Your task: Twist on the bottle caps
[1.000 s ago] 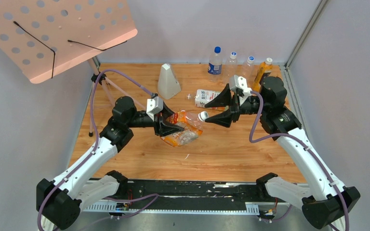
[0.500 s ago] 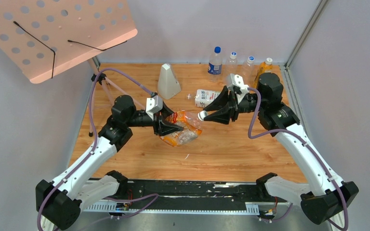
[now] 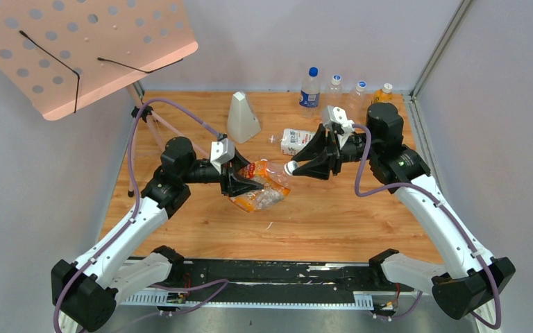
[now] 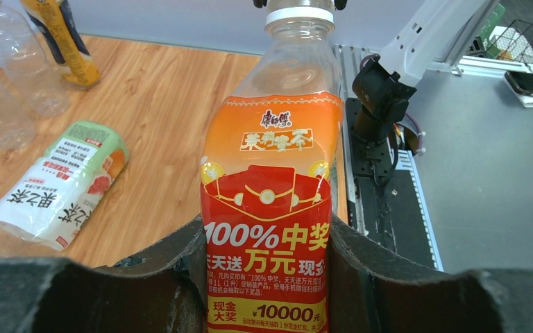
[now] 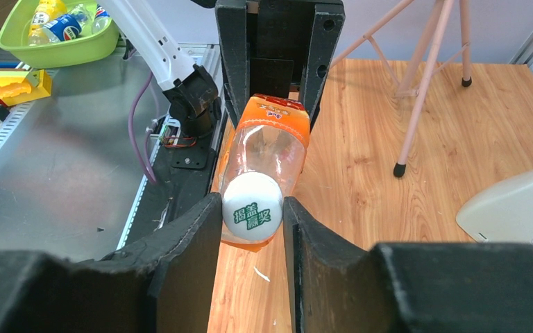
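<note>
While your left pincer [image 4: 266, 232] is clamped round the lower body of the big bottle [image 4: 271, 159], holding it roughly level over the bench [image 3: 347, 215] with its neck toward the other arm, your right pincer [image 5: 251, 207] is pinching the white cap [image 4: 300, 14] by its sides. That cap sits on the bottle's mouth, square to the neck as far as the left wrist view shows. You cannot tell from here whether its threads have caught. By the look of it, you are in the screwing-on step for the first of two bottles.

Your next move calls for turning the right wrist about the neck's axis, with a light push along it. The left grip must hold firm so the bottle does not spin with the cap. Keep the two axes in line, since a tilted cap is likely to cross-thread or pop off. When the wrist runs out of turn, let go, wind back and pinch again.

Behind the pincers the small bottle [image 3: 295, 141] lies on its side on the bench, its mouth pointing left and seemingly uncapped. Its cap cannot be picked out with certainty, so you will need to find it.
</note>
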Controlling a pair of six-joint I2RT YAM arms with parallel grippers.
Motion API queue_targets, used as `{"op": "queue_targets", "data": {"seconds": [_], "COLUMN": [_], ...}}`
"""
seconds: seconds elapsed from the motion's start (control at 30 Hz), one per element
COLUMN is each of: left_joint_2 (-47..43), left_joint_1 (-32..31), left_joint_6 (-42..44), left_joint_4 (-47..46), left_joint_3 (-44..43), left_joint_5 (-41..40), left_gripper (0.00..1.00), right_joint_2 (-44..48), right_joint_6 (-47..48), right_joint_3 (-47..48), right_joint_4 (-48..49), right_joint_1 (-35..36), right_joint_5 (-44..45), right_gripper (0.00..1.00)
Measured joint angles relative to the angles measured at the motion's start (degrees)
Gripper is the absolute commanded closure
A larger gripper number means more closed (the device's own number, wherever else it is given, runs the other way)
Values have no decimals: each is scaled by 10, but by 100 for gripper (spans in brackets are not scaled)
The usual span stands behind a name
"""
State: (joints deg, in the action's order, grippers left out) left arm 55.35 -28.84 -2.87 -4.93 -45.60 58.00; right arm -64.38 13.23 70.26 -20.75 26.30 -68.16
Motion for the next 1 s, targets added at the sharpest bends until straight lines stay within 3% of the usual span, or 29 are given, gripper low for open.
{"op": "queue_targets", "data": {"seconds": [0.27, 0.53, 0.77, 1.0], "left_joint_2": [0, 0, 16, 65], "left_joint_1": [0, 0, 0, 9], "left_joint_6": [7, 13, 54, 159], "left_joint_4": [10, 34, 104, 265], "left_joint_3": [-10, -21, -62, -145], "left_joint_5": [0, 0, 19, 59], "left_gripper": [100, 100, 100, 100], "right_joint_2": [-1, -7, -13, -15], "right_joint_6": [5, 20, 54, 112], "right_joint_3": [8, 21, 43, 60], "right_joint_4": [-11, -33, -79, -149], "right_joint_1": [4, 5, 7, 21], "right_joint_5": [1, 1, 1, 25], "right_gripper": [64, 100, 100, 100]}}
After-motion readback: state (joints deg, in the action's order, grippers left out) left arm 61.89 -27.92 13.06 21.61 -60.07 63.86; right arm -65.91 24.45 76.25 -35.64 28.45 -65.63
